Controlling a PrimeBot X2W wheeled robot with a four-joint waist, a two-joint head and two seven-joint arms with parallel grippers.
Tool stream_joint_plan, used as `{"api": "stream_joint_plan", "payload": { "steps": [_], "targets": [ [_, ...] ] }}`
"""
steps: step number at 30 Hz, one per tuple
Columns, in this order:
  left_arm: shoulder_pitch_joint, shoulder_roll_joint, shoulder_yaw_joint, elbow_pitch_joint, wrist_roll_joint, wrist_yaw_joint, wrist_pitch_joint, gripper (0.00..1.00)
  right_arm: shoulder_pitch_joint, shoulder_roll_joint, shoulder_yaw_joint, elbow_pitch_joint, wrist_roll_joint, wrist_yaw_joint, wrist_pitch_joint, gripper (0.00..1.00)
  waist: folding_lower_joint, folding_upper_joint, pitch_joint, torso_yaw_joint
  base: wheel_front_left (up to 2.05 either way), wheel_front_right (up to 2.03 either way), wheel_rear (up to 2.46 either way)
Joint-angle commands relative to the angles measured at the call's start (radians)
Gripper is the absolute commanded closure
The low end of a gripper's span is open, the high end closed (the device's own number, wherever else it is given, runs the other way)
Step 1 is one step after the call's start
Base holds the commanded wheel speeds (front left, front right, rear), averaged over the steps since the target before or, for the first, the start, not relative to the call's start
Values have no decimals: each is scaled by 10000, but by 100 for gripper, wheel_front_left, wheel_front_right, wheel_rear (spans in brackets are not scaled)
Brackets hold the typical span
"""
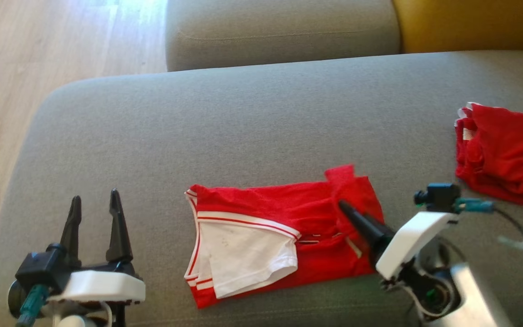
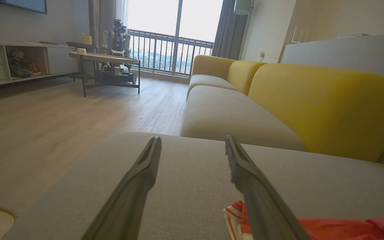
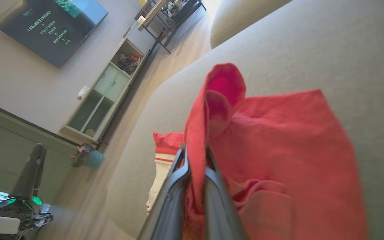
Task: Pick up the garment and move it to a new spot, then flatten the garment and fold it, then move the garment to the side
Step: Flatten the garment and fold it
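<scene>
A red garment (image 1: 284,227) with white striped trim lies partly folded on the grey cushion (image 1: 225,131), near its front edge. My right gripper (image 1: 344,206) is shut on the garment's right side, pinching a fold of red cloth (image 3: 197,146) that stands up between its fingers (image 3: 175,186). My left gripper (image 1: 95,202) hovers over the cushion well to the left of the garment, jaws open and empty. In the left wrist view the garment's trimmed edge (image 2: 235,213) shows between the open fingers (image 2: 138,176).
A second red garment (image 1: 500,152) lies folded at the cushion's right edge. A further grey cushion (image 1: 284,32) and a yellow backrest (image 1: 470,22) sit behind. Wood floor (image 1: 48,54) lies left. A coffee table (image 2: 108,63) stands across the room.
</scene>
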Motion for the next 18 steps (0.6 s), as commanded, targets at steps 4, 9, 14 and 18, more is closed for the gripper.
{"api": "stream_joint_plan", "payload": {
  "steps": [4, 9, 14, 18],
  "targets": [
    [-291, 4, 178, -290, -58, 99, -122, 0, -682, -41, 1129, 596, 1655, -2, -848, 100, 0, 0, 107, 393, 0, 0, 0],
    [-337, 4, 46, -225, -107, 107, -122, 0, -1537, -41, 2325, 2041, 2672, -2, -1925, 100, 0, 0, 293, 846, 0, 0, 0],
    [-339, 4, -94, -143, -140, 127, -122, 0, -2454, -41, 3540, 3141, 4090, -2, -2736, 100, 0, 0, 440, 1223, 0, 0, 0],
    [-356, 3, -154, -109, -159, 130, -122, 0, -3121, -41, 4701, 3774, 5293, -2, -3265, 100, 0, 0, 520, 1443, 0, 0, 0]
  ]
}}
